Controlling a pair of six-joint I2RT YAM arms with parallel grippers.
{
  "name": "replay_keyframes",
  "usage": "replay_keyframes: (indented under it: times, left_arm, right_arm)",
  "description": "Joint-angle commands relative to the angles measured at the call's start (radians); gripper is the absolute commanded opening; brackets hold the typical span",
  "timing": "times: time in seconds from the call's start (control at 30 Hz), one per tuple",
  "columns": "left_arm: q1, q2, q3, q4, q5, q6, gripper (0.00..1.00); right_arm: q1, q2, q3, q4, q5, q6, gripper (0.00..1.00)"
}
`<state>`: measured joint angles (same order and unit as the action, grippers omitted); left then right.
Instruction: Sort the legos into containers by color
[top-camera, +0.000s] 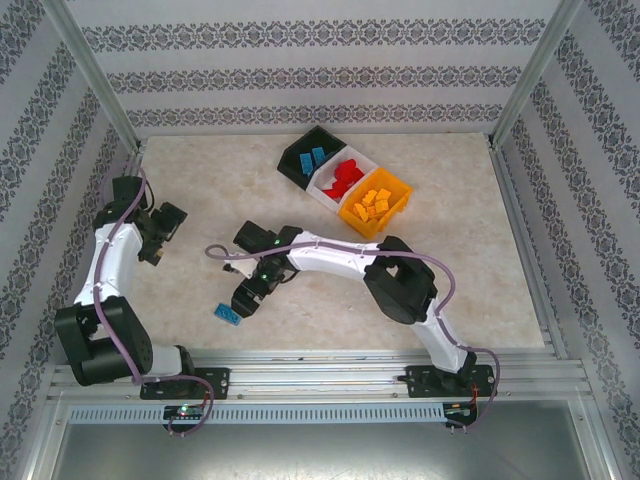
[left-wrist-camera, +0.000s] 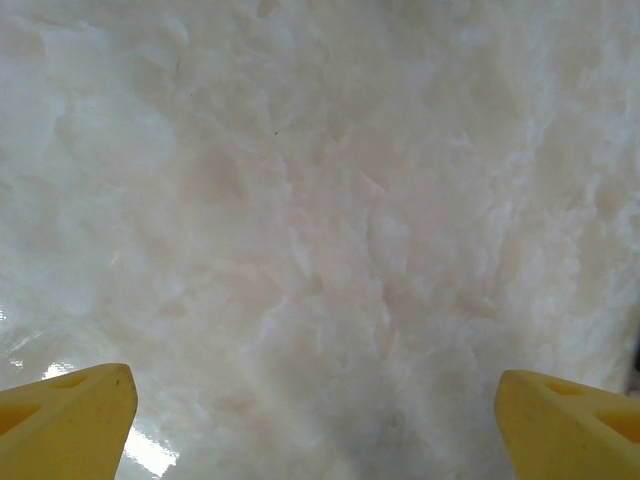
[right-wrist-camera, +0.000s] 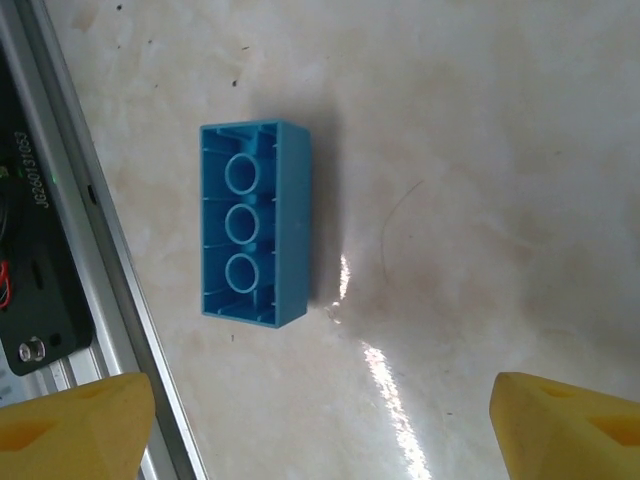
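Hovering with jaws spread wide and empty, my right gripper (top-camera: 247, 297) hangs above a blue lego (right-wrist-camera: 255, 222), which lies apart from the fingers, hollow underside up, at 11 o'clock in the wrist view. My left gripper (top-camera: 163, 232), at 9 o'clock on the table (top-camera: 480, 260), is equally wide and holds nothing. At 1 o'clock, the black bin (top-camera: 293, 165), white bin (top-camera: 325, 192) and orange bin (top-camera: 362, 222) hold blue, red and orange-yellow legos.
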<state>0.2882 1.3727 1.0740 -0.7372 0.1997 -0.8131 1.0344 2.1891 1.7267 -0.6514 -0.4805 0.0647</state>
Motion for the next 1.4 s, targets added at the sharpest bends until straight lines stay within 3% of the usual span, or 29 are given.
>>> replay_keyframes:
  times: [0.0,0.33,0.7,0.8,0.9,1.0,1.37]
  left_arm:
    - [-0.001,0.035,0.03,-0.024,0.015,0.018,0.94]
    - [-0.021,0.119,0.105,-0.027,0.034,0.03,0.99]
    - [-0.038,0.193,0.168,-0.022,0.076,0.032,1.0]
    - [-0.041,0.204,0.18,-0.023,0.08,0.033,1.0]
    - [-0.041,0.207,0.18,-0.02,0.086,0.032,1.0]
    - [-0.041,0.206,0.178,-0.02,0.081,0.034,1.0]
    - [-0.04,0.224,0.193,-0.013,0.086,0.045,1.0]
  right_arm:
    - [0.043,0.015,0.022,-0.009,-0.008,-0.043,0.88]
    - [0.109,0.086,0.095,-0.032,0.117,-0.074,0.87]
    - [0.157,0.19,0.211,-0.104,0.421,-0.144,0.82]
    - [0.157,0.204,0.226,-0.106,0.433,-0.145,0.75]
    - [0.151,0.21,0.244,-0.103,0.395,-0.136,0.6]
    - [0.142,0.21,0.245,-0.102,0.376,-0.135,0.54]
    - [0.102,0.097,0.1,0.006,0.347,-0.149,0.45]
